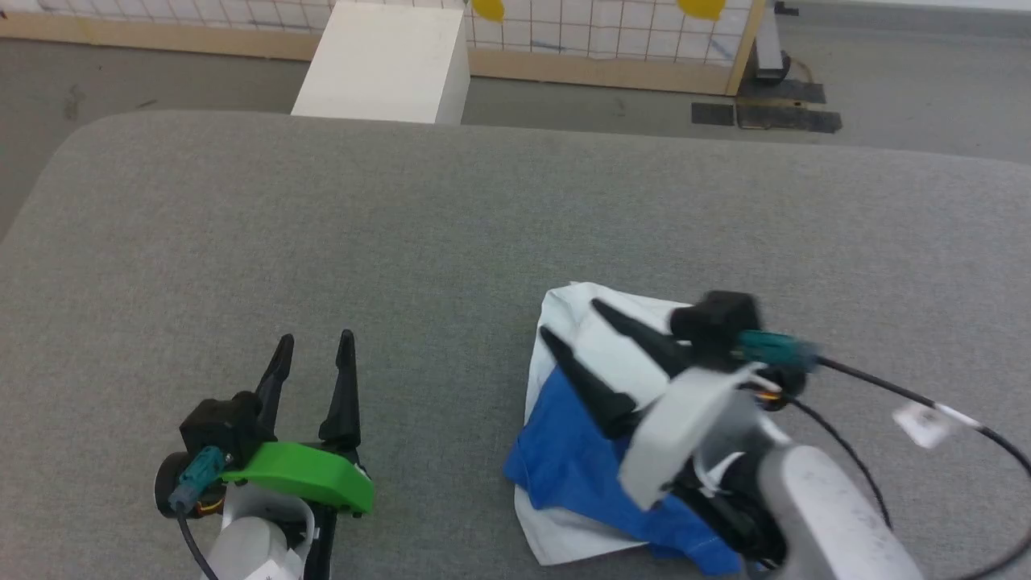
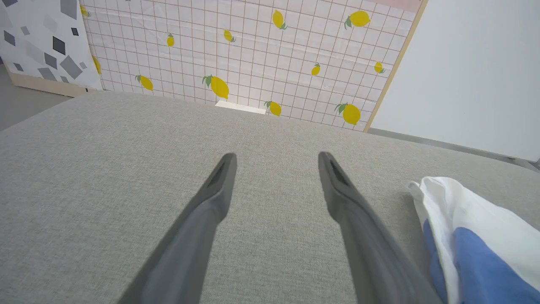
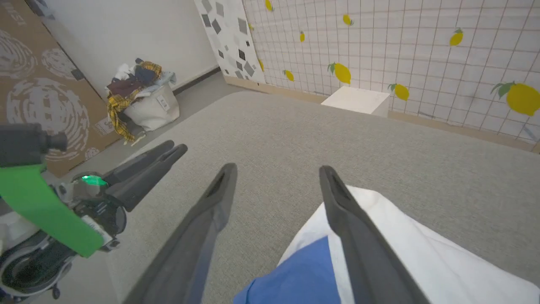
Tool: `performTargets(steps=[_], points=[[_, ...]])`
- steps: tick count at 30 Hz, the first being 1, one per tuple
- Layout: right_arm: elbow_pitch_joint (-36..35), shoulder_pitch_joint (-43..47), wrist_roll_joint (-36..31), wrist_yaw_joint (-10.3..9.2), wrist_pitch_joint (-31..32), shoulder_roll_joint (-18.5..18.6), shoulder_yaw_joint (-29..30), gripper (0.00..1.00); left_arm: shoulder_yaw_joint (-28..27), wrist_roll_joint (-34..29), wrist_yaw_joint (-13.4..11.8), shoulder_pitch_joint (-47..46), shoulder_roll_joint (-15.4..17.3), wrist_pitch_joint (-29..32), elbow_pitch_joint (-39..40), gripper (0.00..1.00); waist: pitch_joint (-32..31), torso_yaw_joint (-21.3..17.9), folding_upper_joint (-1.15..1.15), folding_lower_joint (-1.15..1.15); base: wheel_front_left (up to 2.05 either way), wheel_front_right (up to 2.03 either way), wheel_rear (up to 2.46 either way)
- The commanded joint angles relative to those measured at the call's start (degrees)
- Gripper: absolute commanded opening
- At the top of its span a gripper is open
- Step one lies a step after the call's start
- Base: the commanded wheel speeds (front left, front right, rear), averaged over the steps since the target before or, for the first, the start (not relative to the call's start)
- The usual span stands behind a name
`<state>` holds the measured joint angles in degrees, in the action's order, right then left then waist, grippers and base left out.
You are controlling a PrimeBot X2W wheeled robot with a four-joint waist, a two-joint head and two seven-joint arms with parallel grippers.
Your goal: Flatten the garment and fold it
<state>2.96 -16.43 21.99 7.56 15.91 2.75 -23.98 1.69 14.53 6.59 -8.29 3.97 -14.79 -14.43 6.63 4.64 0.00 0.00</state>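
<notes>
Jaws, head view: the left gripper [image 1: 314, 342], green-bracketed with two long dark fingers, is sitting with its fingers apart over bare cloth. The pale-armed right gripper [image 1: 573, 318] is gaping too, gripping nothing and hanging above the garment.
Garment, head view: the soft white shirt with bright-blue sleeves [image 1: 564, 467] is lying bunched in a small heap at the near right of the padded grey fabric surface [image 1: 483, 209], well apart from the left gripper.
Handling: I'm judging it light and limp, dragging rather than sliding on that weave. A pinch at a white corner or hem looks best.
Left wrist view: the fingers are spreading wide over grey, with the heap's white edge [image 2: 438, 198] just beside one finger.
Right wrist view: one finger is hanging over the white layer, the other beside the blue fold. Neither is touching the cloth.
Edges and room: open grey is stretching far and leftward for spreading. The surface's left edge is falling away well to the left of the left gripper, and a white box [image 3: 356, 99] and a heaped laundry basket [image 3: 147, 105] are standing off on the floor.
</notes>
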Motion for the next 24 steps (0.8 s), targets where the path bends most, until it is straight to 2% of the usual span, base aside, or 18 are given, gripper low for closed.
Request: performTargets(steps=[1,6,11,17,24], points=[[-1.9,2.1,0.7,-0.08,-2.2,0.1,2.2,1.0,-0.1,-0.9,0.4,0.7,-0.1,-0.2,-0.2,1.0,-1.2,-1.1,0.0,0.0,0.0,0.0,0.0],[-7.1,8.7,3.3,-0.08,-10.6,0.1,14.0,1.0,-0.1,-1.0,0.5,1.5,0.0,-0.2,-0.2,1.0,-2.7,-2.1,0.0,0.0,0.0,0.0,0.0],[-3.9,13.4,9.8,-0.08,-15.6,0.1,22.4,1.0,0.0,-1.0,0.6,1.9,0.1,-0.2,-0.2,1.0,-3.2,-2.6,0.0,0.0,0.0,0.0,0.0],[6.0,13.8,19.2,-0.08,-15.5,0.1,23.4,1.0,0.3,-1.0,0.7,1.8,0.1,-0.2,0.0,1.0,-2.9,-2.6,0.0,0.0,0.0,0.0,0.0],[18.2,9.1,23.9,-0.08,-11.7,0.1,20.9,1.0,0.7,-0.8,0.8,1.1,0.0,-0.2,-0.2,1.0,-1.9,-1.3,0.0,0.0,0.0,0.0,0.0]])
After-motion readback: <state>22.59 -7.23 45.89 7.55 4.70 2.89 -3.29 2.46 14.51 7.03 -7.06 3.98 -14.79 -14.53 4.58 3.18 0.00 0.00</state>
